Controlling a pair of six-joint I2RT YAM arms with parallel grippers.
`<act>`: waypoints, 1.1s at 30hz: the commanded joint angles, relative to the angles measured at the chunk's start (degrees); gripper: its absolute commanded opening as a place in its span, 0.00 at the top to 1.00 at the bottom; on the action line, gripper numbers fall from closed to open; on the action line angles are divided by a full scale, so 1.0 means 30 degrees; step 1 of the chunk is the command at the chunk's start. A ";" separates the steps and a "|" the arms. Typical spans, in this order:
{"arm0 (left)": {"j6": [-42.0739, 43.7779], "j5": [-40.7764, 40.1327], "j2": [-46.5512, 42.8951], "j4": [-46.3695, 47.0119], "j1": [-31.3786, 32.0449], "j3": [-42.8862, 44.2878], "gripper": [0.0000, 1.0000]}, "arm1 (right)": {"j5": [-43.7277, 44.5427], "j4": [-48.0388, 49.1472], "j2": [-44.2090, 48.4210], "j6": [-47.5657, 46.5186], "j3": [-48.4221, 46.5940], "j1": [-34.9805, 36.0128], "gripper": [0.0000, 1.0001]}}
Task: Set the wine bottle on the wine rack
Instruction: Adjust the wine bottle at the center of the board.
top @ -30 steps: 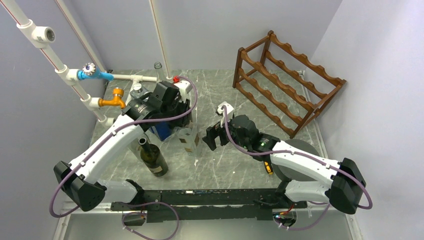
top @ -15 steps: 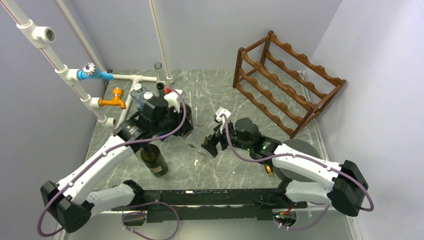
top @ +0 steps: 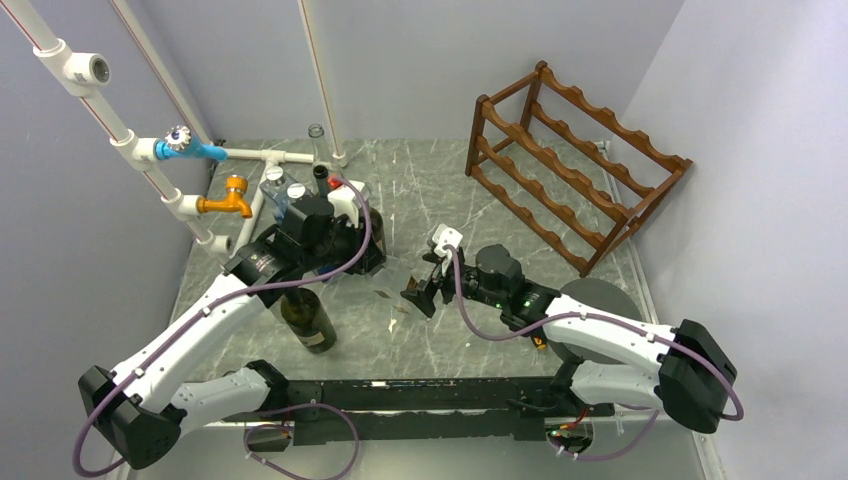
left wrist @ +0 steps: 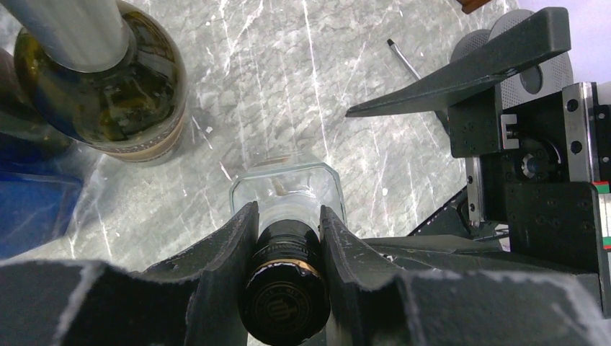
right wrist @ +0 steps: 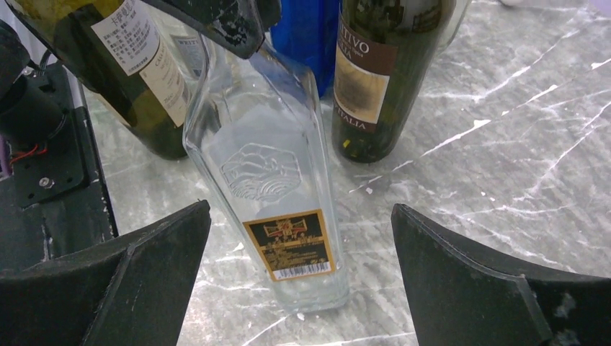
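Two grippers and several bottles are recorded on a grey marbled table (top: 430,190). Item one: the left gripper (left wrist: 287,223) is closed tight on the dark-capped neck of a clear bottle (right wrist: 274,187), one finger pressed to each side of the cap. The clear bottle is square-shouldered with a black-and-gold label low on its front, and is seen tilted, its neck leaning toward 11 o'clock in the right wrist view; whether its base rests on the marble cannot be told. Item two: the right gripper (right wrist: 300,209) is spread wide and holds nothing, its two dark fingers set on either side of the clear bottle's lower body and clear of the glass. Item three: the wine rack (top: 560,160), dark reddish-brown with scalloped rails, is placed at 2 o'clock on the table in the overhead view, well apart from both grippers, with no bottle seen on it. Item four: a green wine bottle (top: 307,318) is stood upright at 8 o'clock, near the left arm. Item five: a second dark bottle (right wrist: 375,79) with a brown label is stood just behind the clear one, beside a blue object (right wrist: 310,32). Item six: a screwdriver (left wrist: 407,65) is laid flat on the marble near the right arm.
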State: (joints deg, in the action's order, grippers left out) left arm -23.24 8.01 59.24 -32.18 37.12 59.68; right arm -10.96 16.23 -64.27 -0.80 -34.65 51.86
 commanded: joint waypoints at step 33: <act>-0.2316 0.2152 0.1089 0.2358 0.0036 0.2503 1.00 | 0.4415 0.5890 -0.4510 -0.3465 0.0260 0.2138 0.07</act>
State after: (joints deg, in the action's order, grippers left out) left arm -26.22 11.33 63.68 -33.76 37.10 64.23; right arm -2.76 28.53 -75.96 -8.05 -32.51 58.08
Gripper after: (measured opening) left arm 0.370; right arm 0.954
